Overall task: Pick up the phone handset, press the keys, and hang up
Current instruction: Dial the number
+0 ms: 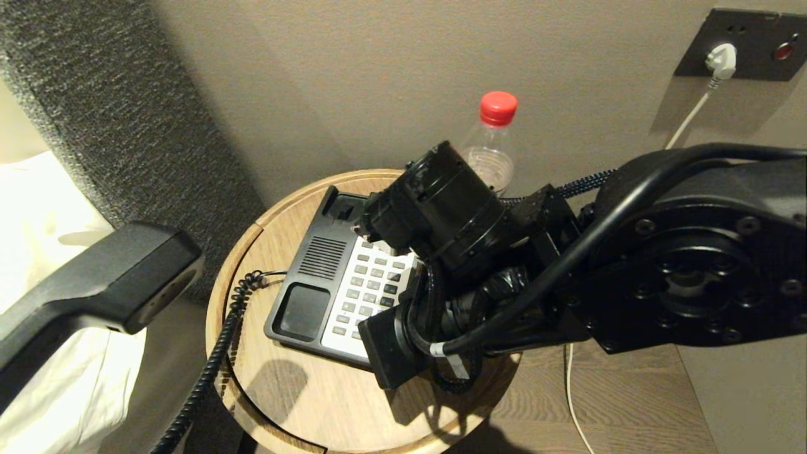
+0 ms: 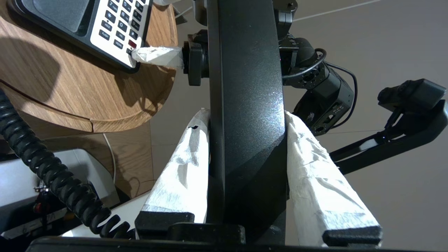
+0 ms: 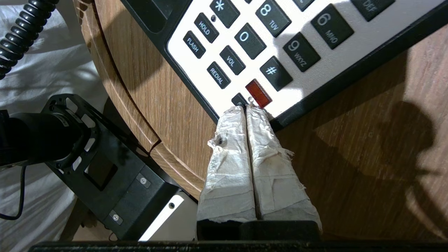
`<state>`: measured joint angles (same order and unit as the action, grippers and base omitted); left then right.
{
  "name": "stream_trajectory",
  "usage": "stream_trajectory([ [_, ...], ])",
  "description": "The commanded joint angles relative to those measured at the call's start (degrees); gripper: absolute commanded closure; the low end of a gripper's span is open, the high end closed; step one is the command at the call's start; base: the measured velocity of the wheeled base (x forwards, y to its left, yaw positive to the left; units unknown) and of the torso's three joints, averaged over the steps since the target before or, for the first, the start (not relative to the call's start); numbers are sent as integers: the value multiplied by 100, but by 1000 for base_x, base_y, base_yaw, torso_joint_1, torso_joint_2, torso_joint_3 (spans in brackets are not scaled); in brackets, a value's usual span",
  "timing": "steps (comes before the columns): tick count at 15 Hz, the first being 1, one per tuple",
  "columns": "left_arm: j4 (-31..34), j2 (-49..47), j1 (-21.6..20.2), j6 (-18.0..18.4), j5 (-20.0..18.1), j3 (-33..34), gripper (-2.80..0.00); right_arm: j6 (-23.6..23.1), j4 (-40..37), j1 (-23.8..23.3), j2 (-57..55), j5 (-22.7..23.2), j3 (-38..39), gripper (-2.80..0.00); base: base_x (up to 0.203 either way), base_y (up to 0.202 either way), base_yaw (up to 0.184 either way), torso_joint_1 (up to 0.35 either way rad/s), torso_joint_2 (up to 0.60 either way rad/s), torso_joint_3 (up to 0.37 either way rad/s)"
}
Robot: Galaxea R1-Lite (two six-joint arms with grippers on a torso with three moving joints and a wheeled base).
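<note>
Both grippers busy: left gripper (image 2: 245, 140) clamps the phone handset (image 2: 246, 105), held up off to the left of the phone base (image 1: 328, 277). Right gripper (image 3: 246, 110), fingers pressed together, tips at the keys (image 3: 245, 52) on the base's near corner, beside the red key (image 3: 258, 93)

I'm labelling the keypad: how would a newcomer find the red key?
On the round wooden side table sits a black desk phone with a white faceplate. The small red-orange rectangular key sits at the faceplate's corner; every neighbouring key is dark grey.
</note>
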<state>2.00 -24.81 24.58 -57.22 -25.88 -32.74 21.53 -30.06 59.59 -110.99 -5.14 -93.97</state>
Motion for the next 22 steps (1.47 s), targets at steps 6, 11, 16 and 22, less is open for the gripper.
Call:
stream_trajectory([
  [6, -7, -7, 3, -35, -13, 5, 0, 0, -8, 0, -54, -31, 10, 0, 0, 0, 0, 0, 0, 0],
  [11, 10, 10, 2, -35, -13, 12, 0, 17, -45, 9, 233, -6, -76, 0, 0, 0, 0, 0, 0, 0],
  [16, 29, 99, -5, -35, -13, 70, 0, 193, -104, 9, 742, -13, 10, 0, 0, 0, 0, 0, 0, 0],
  [22, 5, 93, -5, -26, -13, 87, 0, 161, -112, 9, 599, -48, 62, 0, 0, 0, 0, 0, 0, 0],
])
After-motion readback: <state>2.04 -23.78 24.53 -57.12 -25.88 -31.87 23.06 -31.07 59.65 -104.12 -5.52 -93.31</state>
